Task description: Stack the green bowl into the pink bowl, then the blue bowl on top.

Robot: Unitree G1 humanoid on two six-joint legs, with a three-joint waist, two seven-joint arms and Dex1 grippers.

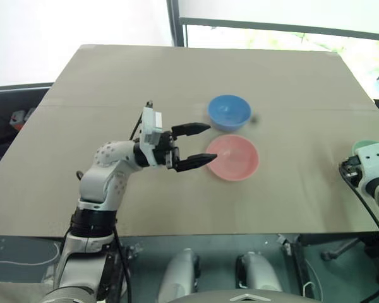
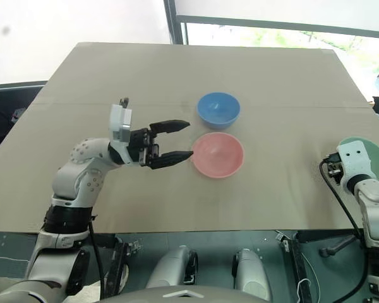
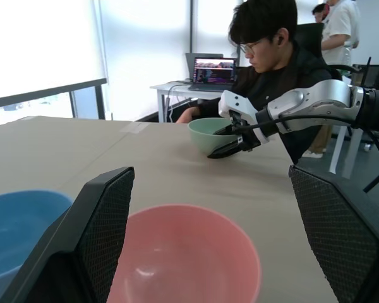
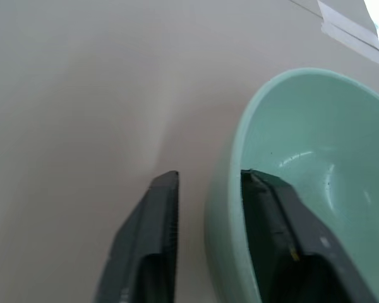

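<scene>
Presently: green bowl [image 4: 303,183] at table's [image 1: 177,76] right edge, rim pinched by right gripper [image 4: 208,189]. Left gripper [image 1: 202,145] spread wide beside pink bowl [image 1: 234,158]; blue bowl [image 1: 229,111] just behind.

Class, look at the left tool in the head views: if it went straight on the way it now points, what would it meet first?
Most likely the pink bowl. The open left tool points at its near rim, and its lower finger almost reaches that rim. The blue bowl sits to one side of that line.
</scene>
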